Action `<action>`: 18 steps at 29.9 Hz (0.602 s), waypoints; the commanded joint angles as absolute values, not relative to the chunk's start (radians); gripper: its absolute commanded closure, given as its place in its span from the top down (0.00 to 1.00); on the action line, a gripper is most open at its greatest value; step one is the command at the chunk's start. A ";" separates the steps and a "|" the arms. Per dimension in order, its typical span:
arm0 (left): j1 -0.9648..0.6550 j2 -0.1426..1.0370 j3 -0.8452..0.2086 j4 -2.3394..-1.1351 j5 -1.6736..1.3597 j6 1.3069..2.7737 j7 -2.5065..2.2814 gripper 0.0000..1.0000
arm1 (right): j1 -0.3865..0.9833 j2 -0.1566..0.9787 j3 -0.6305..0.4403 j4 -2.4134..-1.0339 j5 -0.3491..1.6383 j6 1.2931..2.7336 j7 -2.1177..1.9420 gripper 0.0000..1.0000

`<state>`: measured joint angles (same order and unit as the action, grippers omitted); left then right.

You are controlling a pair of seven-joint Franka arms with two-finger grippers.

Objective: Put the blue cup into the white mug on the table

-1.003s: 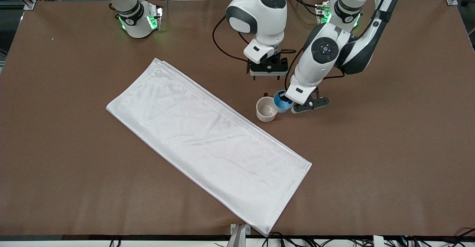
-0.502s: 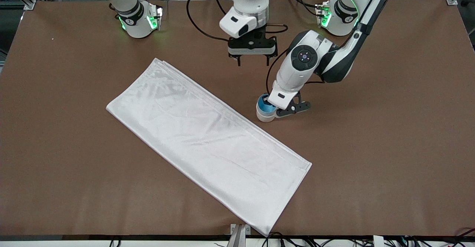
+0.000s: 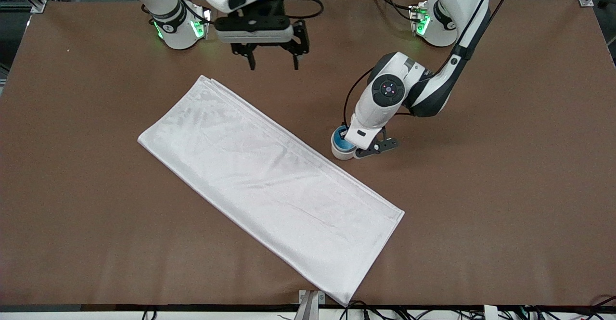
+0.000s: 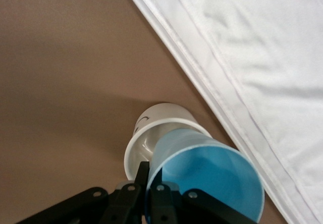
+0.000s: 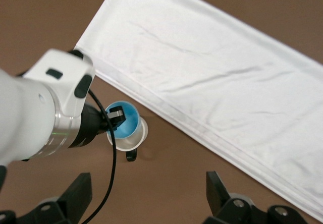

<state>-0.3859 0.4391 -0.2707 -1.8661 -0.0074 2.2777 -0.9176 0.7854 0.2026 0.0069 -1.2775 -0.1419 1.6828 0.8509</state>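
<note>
The blue cup (image 3: 340,138) sits tilted in the mouth of the white mug (image 3: 341,154), which stands on the brown table (image 3: 481,190) beside the cloth's long edge. My left gripper (image 3: 350,144) is shut on the cup's rim, one finger inside and one outside. In the left wrist view the left gripper (image 4: 150,193) pinches the cup (image 4: 212,178) over the mug (image 4: 151,135). In the right wrist view the cup (image 5: 127,122) rests inside the mug (image 5: 135,142). My right gripper (image 3: 272,64) is open and empty, up over the table near the right arm's base.
A large white folded cloth (image 3: 269,180) lies diagonally across the table's middle, its long edge close to the mug. It also shows in the left wrist view (image 4: 252,57) and the right wrist view (image 5: 212,67). The left arm's black cable (image 5: 112,173) hangs by the mug.
My left gripper carried the blue cup sideways from beside the mug to over it, then lowered it into the mug. My right gripper rose and drew back toward its base.
</note>
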 commanded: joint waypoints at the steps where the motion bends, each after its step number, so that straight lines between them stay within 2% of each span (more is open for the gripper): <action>1: -0.387 0.443 -0.272 -1.853 0.011 2.275 -0.930 0.00 | 0.690 0.112 0.018 -1.301 -0.140 1.597 0.703 1.00; 2: -0.385 0.443 -0.272 -1.853 0.011 2.275 -0.930 0.00 | 0.672 0.101 0.018 -1.301 -0.138 1.576 0.671 1.00; 3: -0.384 0.443 -0.272 -1.853 0.011 2.273 -0.933 0.11 | 0.648 0.089 0.018 -1.301 -0.126 1.553 0.635 1.00; 4: -0.382 0.443 -0.272 -1.852 0.011 2.273 -0.930 0.34 | 0.628 0.078 0.017 -1.301 -0.108 1.540 0.612 1.00; 5: -0.380 0.445 -0.272 -1.852 0.011 2.275 -0.919 0.70 | 0.594 0.066 0.015 -1.301 -0.079 1.531 0.585 1.00; 6: -0.379 0.446 -0.272 -1.853 0.014 2.273 -0.917 0.98 | 0.563 0.055 0.017 -1.302 -0.054 1.523 0.566 1.00; 18: -0.374 0.420 -0.265 -1.847 0.032 2.249 -0.919 1.00 | 0.292 0.014 0.008 -1.305 -0.011 1.437 0.301 1.00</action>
<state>-0.3833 0.4413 -0.2697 -1.8617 0.0054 2.2762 -0.9165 0.3751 0.0323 -0.0005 -1.2794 -0.0328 1.4443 0.3725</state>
